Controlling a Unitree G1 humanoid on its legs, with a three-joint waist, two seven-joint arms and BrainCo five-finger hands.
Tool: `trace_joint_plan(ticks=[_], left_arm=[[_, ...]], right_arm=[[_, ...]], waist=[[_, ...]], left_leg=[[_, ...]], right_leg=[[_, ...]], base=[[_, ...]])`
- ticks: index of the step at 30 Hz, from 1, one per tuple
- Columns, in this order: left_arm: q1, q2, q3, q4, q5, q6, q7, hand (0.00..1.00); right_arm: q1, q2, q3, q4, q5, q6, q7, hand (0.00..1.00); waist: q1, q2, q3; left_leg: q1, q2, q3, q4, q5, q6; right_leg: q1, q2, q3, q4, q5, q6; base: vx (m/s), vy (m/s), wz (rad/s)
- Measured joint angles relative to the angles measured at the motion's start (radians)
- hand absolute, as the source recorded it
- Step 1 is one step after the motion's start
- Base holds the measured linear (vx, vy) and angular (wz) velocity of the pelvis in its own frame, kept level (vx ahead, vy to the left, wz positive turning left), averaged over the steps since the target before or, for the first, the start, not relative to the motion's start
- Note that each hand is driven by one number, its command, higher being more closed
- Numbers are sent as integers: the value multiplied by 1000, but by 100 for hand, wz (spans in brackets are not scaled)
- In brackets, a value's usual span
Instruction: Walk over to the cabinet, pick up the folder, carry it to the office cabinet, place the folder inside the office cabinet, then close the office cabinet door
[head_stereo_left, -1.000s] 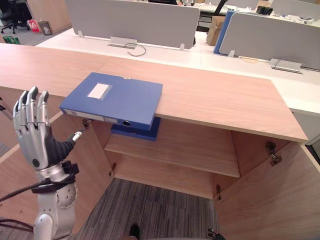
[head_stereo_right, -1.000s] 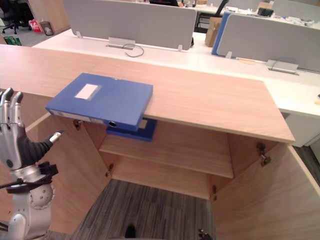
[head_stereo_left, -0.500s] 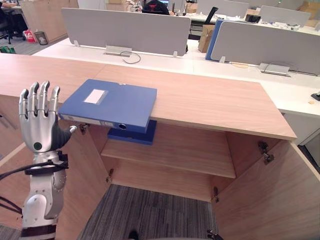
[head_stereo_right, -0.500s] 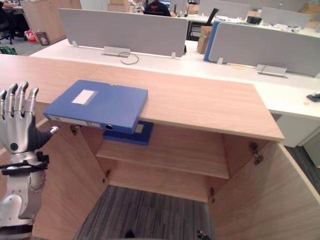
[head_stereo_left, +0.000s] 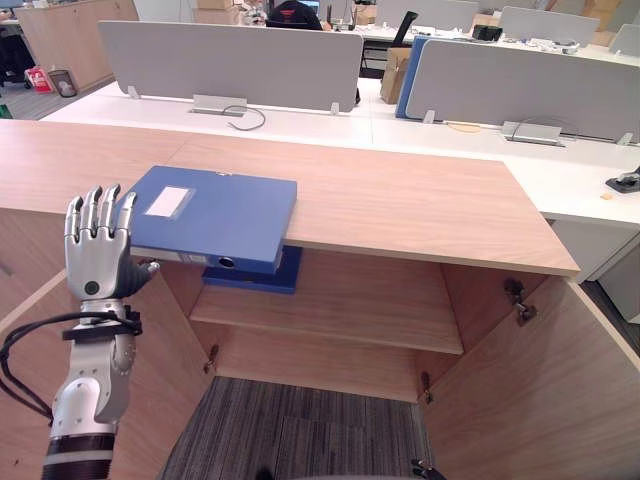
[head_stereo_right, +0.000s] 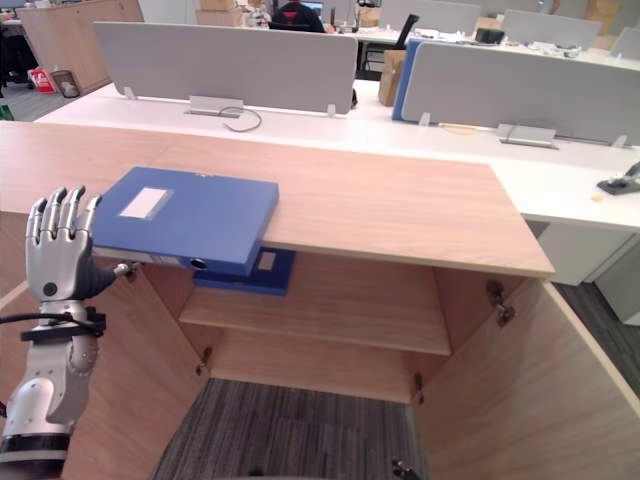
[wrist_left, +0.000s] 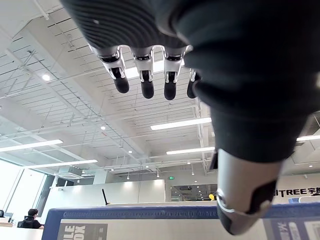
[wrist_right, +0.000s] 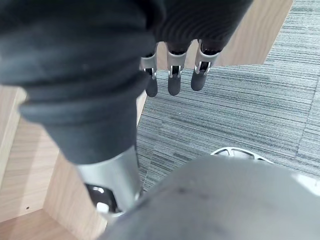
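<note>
Far left: left hand (head_stereo_left: 97, 262) raised in front of the open left door (head_stereo_left: 165, 370). Fingers (wrist_left: 146, 86) straight and spread, gripping nothing. Thumb just beside the near left corner of the blue folder (head_stereo_left: 215, 215), contact impossible to confirm.

Next along: folder flat on the wooden cabinet top (head_stereo_left: 420, 200), white label up. Spine edge juts past the front lip. Directly below, on the inner shelf (head_stereo_left: 350, 310), a second blue folder (head_stereo_left: 258, 277). Further right, right door (head_stereo_left: 540, 400) swung wide.

Right hand (wrist_right: 173, 80) low over grey carpet (wrist_right: 240, 100), fingers relaxed and straight, empty.

Pick-up not yet done.

Risks, as a judgement:
- Wide flat folder, one hand at its corner — likely to pivot or slide off the lip rather than lift if nudged sideways, then drop to the carpet.
- Probably needs thumb under the overhang and fingers on top, or support from the right hand.
- Possible forearm clip on the left door during the reach.
- Possible grab of the shelf folder by mistake.
- At placement, second folder already at the left end of the shelf — little room there.
</note>
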Motion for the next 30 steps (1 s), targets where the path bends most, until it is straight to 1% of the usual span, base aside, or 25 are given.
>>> trace_joint_plan(ticks=[6,10,14,17,22,24,26,27,30], left_arm=[[-6,0,-4,28,-10,7,-11,0],[-12,0,-31,59,-12,12,-13,0],[-20,0,-53,81,-12,10,-22,0],[-30,0,-66,108,-12,10,-26,0],[-58,2,-84,149,-11,8,-41,0],[-73,29,-116,184,-11,7,-47,0],[-79,35,-117,203,-7,6,-54,0],[-84,37,-117,218,-6,6,-55,100],[-87,48,-126,240,4,6,-56,100]], right_arm=[[0,3,0,0,-17,0,0,0],[-1,3,0,-1,-17,0,0,0],[-1,3,0,-9,-17,0,1,0],[0,3,4,-10,-17,0,1,0],[0,3,7,-15,-17,0,1,0],[0,3,7,-15,-19,0,1,0],[0,3,7,-15,-19,0,1,0],[0,3,7,-15,-19,0,1,0],[0,3,7,-16,-19,0,1,0]], waist=[[-4,-5,-3],[-7,-6,-4],[-19,-5,-4],[-20,-4,-4],[-32,-4,-6],[-32,-5,-7],[-34,-5,-7],[-35,-5,-7],[-39,-5,-7]], left_leg=[[-1,-1,4,0,-4,0],[-1,-2,7,0,-6,0],[2,-1,13,0,-6,0],[11,-1,28,0,-11,0],[13,-1,34,0,-15,1],[13,-1,36,0,-16,0],[14,-1,39,0,-17,-1],[15,-1,42,0,-18,-2],[18,-1,46,0,-19,-3]], right_leg=[[0,-1,2,-2,0,0],[0,-2,4,-4,0,0],[0,-2,8,-3,0,0],[2,-2,26,-2,0,0],[1,-4,31,-3,0,0],[1,-5,32,-4,0,0],[1,-5,34,-5,0,0],[1,-4,36,-5,0,0],[1,-4,40,-5,0,0]], base=[[0,0,0],[0,0,0],[-15,-1,-2],[-28,7,-15],[-10,3,-4],[0,0,0],[-11,-3,-4],[-13,-1,-6],[-19,-1,-6]])
